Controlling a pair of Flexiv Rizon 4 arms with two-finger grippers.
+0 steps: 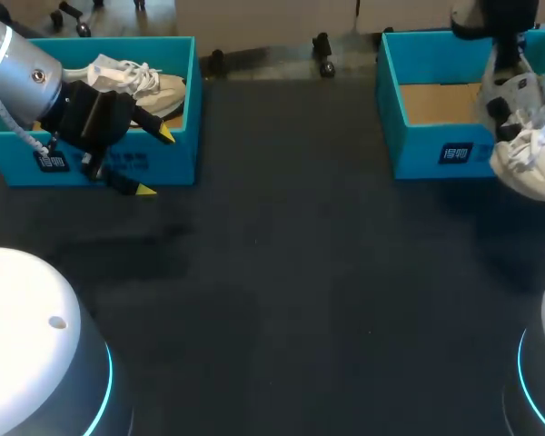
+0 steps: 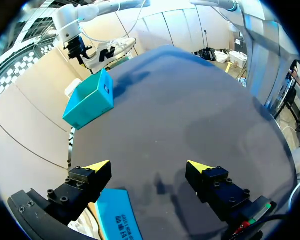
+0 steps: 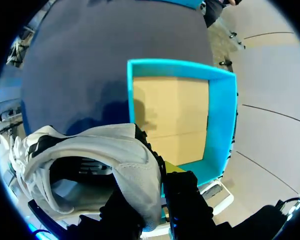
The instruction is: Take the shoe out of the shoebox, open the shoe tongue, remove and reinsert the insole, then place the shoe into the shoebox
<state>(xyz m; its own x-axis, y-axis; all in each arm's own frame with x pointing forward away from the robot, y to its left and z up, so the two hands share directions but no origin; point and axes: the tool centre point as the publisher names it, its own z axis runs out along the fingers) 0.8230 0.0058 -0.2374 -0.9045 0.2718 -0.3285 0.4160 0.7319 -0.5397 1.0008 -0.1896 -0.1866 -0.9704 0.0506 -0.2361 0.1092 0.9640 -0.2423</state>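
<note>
Head view: R end effector (image 1: 504,64) clenched on shoe (image 1: 527,150) – L end effector (image 1: 156,163) released (box (image 1: 418,145) label (image 1: 456,153) illegible).

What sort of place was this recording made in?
Probably a robot test bench: a dark table with a left shoebox holding a white shoe, and the right claw gripping a second shoe near the right shoebox.

Soft, even overhead light casts faint, diffuse shadows across the dark matte table (image 1: 282,309).
</note>
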